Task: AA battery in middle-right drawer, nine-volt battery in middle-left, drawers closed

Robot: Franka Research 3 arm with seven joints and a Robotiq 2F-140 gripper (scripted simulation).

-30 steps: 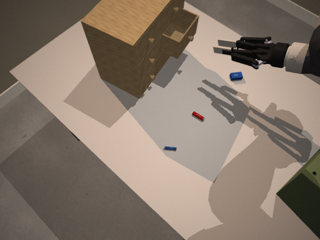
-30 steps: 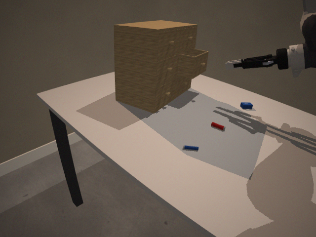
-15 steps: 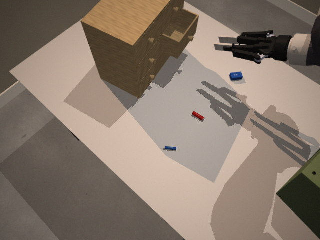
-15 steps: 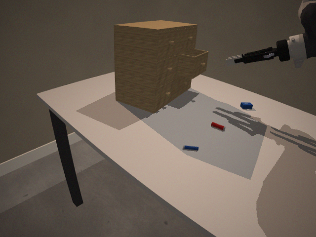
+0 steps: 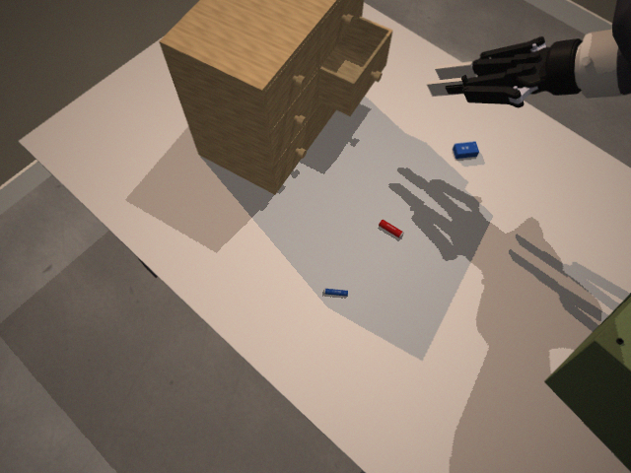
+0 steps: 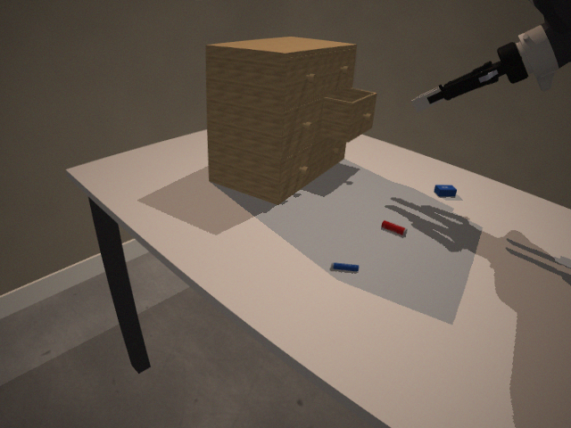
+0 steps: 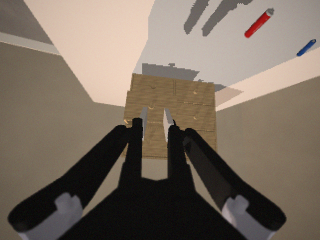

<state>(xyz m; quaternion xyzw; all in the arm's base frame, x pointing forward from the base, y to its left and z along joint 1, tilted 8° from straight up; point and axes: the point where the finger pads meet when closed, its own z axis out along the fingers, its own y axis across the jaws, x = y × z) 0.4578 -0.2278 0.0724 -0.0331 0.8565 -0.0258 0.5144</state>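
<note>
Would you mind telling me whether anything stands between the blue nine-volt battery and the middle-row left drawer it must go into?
No object lies on the table between the nine-volt battery and the chest. The middle-left drawer itself is shut, though, while the open middle-right drawer juts out beside it.

Arm: one, extended, wrist tilted slightly downward. Gripper (image 5: 442, 81): fingers narrowly parted, nothing held, raised in the air.

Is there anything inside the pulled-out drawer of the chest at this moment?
The open middle-row drawer of the chest shows only its bare wooden floor and walls in the top view; no battery lies there. Its innermost part, still under the chest, is hidden.
</note>
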